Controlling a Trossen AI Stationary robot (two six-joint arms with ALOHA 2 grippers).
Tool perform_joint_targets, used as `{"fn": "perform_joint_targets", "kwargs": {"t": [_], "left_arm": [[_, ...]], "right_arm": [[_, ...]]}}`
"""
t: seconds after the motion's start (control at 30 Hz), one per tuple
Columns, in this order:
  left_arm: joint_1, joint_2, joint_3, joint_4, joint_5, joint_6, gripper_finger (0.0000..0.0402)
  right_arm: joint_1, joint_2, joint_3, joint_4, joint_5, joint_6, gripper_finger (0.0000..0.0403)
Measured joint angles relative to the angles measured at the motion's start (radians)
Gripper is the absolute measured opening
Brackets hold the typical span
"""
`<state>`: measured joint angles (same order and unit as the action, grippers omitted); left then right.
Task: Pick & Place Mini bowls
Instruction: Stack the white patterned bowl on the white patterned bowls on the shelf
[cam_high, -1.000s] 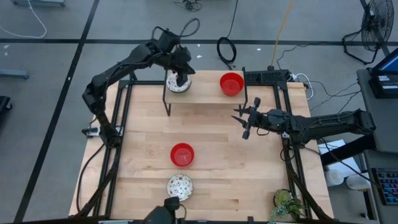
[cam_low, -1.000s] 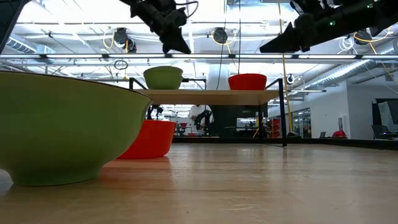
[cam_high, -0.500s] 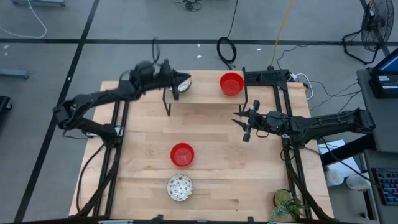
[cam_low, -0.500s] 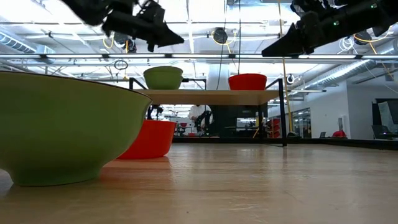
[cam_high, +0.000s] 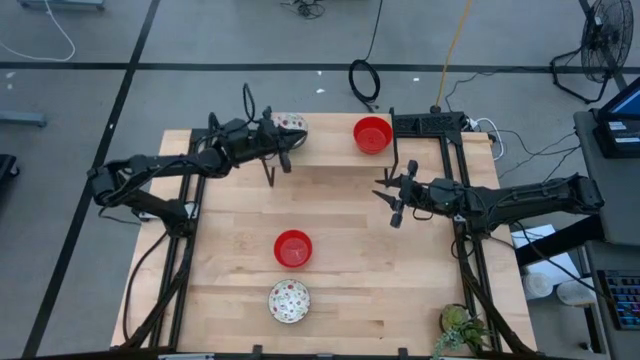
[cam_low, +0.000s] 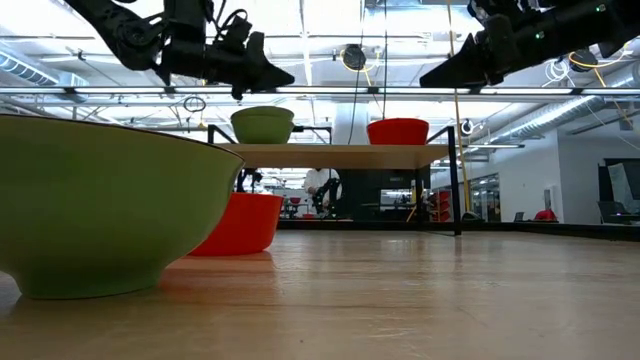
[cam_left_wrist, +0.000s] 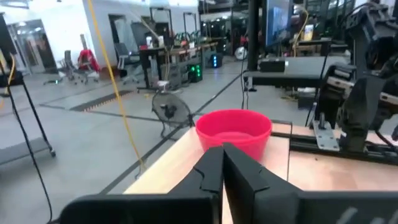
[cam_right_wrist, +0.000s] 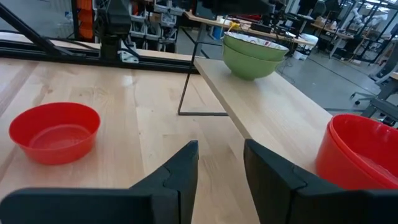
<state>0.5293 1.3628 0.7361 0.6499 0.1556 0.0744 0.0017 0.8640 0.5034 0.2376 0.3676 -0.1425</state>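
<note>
Mini bowls are sitting on the raised shelf (cam_high: 330, 150), nested speckled white bowls (cam_high: 290, 124) at one end and stacked red bowls (cam_high: 372, 133) at the other, while another red bowl (cam_high: 293, 247) and another speckled bowl (cam_high: 289, 300) are waiting on the table (cam_high: 400, 290) below. The left gripper (cam_high: 284, 150) is hovering beside the shelf's speckled bowls with its fingers pressed together and nothing between them; the right gripper (cam_high: 392, 205) is hanging over the table with fingers (cam_right_wrist: 186, 165) parted, also empty. These bowls are probably light, rigid and glossy (likely slippery), so pinching one wall at the rim seems the surest hold.
</note>
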Motion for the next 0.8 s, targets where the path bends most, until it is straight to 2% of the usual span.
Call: {"fn": "perform_joint_targets", "kwargs": {"t": [0.17,0.4,0.53,0.8], "left_arm": [[-0.012,0.000,0.000,-0.112,-0.067,0.002,0.0008],[-0.106,0.000,0.000,-0.143,-0.289,0.127,0.0003],[-0.125,0.000,0.000,-0.155,-0.374,0.126,0.0003],[-0.088,0.000,0.001,-0.218,-0.370,0.040,0.0002]], "right_arm": [[0.000,0.000,0.000,0.006,-0.001,0.004,0.0116],[0.000,0.000,0.000,0.005,-0.001,0.004,0.0116],[0.000,0.000,0.000,0.005,-0.002,0.003,0.0116],[0.000,0.000,0.000,0.005,-0.002,0.004,0.0116]]}}
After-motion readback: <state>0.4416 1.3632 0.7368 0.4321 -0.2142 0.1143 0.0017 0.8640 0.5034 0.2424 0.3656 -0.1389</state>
